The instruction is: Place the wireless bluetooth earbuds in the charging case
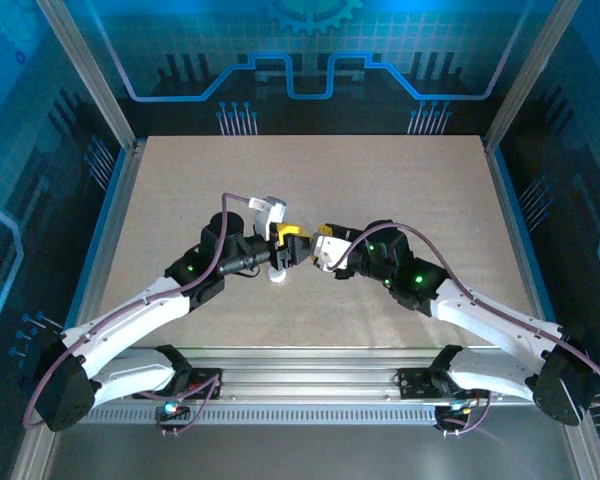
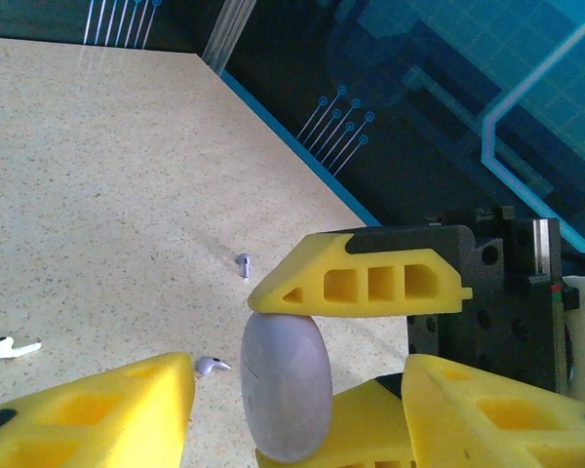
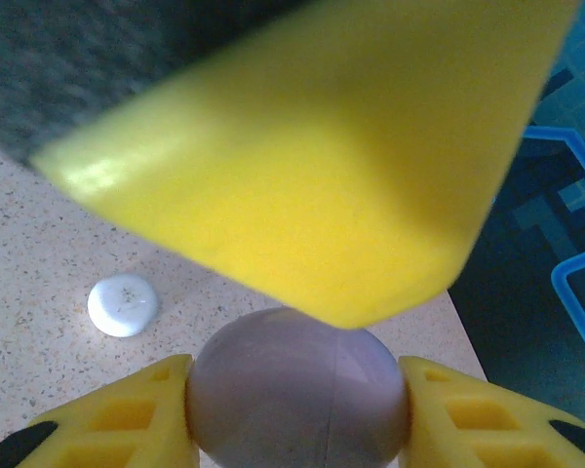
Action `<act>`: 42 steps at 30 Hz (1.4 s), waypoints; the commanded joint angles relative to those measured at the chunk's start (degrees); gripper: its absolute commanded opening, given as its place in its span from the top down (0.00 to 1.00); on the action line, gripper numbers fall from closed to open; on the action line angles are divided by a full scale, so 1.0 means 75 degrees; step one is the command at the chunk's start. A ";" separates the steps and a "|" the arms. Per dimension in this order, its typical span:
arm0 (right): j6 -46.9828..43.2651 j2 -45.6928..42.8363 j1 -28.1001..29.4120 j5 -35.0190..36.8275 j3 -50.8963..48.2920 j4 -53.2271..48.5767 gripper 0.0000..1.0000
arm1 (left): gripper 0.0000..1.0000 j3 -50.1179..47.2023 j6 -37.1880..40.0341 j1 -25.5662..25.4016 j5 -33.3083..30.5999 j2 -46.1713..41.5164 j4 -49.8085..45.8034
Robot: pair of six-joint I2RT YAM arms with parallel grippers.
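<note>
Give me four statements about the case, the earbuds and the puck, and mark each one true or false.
1. The right hand clamps the rounded case. True.
2. The case lies flat on the table. False: the hand holds it on edge.
3. A white earbud lies loose on the table. True.
4. The white puck sits inside the case. False: it lies on the table.
</note>
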 commanded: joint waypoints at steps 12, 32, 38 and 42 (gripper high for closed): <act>0.0194 -0.0189 0.0098 -0.0310 0.0053 0.0265 0.59 | 0.53 0.0260 0.0216 -0.0051 0.0205 0.0462 -0.0138; 0.0399 0.0062 0.0099 -0.0294 0.0310 0.0097 0.59 | 0.57 0.0583 0.0391 -0.0086 0.0735 0.0831 -0.0404; 0.0456 0.0091 0.0102 -0.0364 0.0368 0.0091 0.59 | 0.71 0.0642 0.0497 -0.0098 0.0917 0.0843 -0.0504; 0.0553 0.0003 0.0099 -0.0396 0.0327 0.0074 0.51 | 0.75 0.0686 0.0740 -0.0090 0.0836 0.0821 -0.0732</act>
